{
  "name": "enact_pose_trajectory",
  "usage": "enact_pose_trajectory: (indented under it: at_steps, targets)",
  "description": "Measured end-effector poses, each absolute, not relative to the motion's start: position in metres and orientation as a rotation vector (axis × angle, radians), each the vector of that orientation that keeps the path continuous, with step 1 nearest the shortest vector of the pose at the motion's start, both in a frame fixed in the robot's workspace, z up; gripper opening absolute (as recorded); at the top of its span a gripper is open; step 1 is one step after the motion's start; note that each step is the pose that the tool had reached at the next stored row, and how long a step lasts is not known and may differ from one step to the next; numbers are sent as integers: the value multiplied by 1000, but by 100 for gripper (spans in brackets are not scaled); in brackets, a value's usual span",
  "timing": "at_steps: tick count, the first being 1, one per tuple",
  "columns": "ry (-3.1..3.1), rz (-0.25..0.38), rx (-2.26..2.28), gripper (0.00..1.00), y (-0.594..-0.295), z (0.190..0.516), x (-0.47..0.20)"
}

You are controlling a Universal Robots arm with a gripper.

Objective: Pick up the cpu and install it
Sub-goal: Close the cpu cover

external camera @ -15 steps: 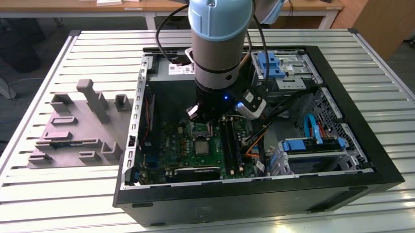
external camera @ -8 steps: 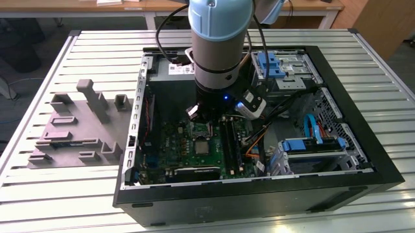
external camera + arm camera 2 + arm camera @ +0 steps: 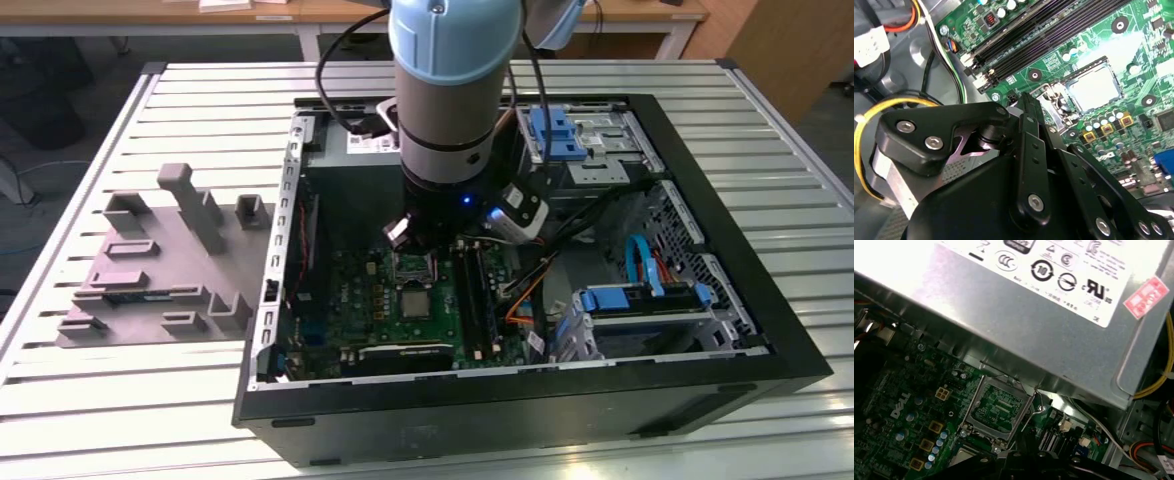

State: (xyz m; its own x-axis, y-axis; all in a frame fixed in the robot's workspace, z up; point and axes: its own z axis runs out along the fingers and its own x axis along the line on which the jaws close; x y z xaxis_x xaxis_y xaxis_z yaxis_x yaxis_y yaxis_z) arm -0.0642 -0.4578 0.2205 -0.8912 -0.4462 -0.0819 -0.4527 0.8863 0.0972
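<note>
Metal gleams pale and flat where the cpu (image 3: 1094,89) lies inside its socket on the green motherboard (image 3: 1064,55), with the hinged socket frame (image 3: 996,407) standing open just beside it. The board sits in the bottom of the open computer case (image 3: 747,250), which rests on the slatted tabletop (image 3: 134,400). A grey tray (image 3: 147,290) lies right beside the case, at the exterior view's left. The arm reaches down into the case, and the gripper (image 3: 427,238) hangs over the board close to the socket, near the silver power supply (image 3: 1054,315). The gripper is closed. Since the chip rests apart from it in the socket, it seems not to be carrying it. The chip looks light, stiff and thin, with a smooth top that would probably slip under a loose hold. Its underside and the socket contacts are likely delicate, so it should not be pressed or dragged sideways. The safest hold would be on two opposite edges of the thin darker rim, keeping it level.
</note>
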Motion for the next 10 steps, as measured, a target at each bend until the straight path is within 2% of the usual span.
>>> enact_pose_trajectory:
  at_steps: [10]
  targets:
    - [2987,177,-752,11,-456,220,-64]
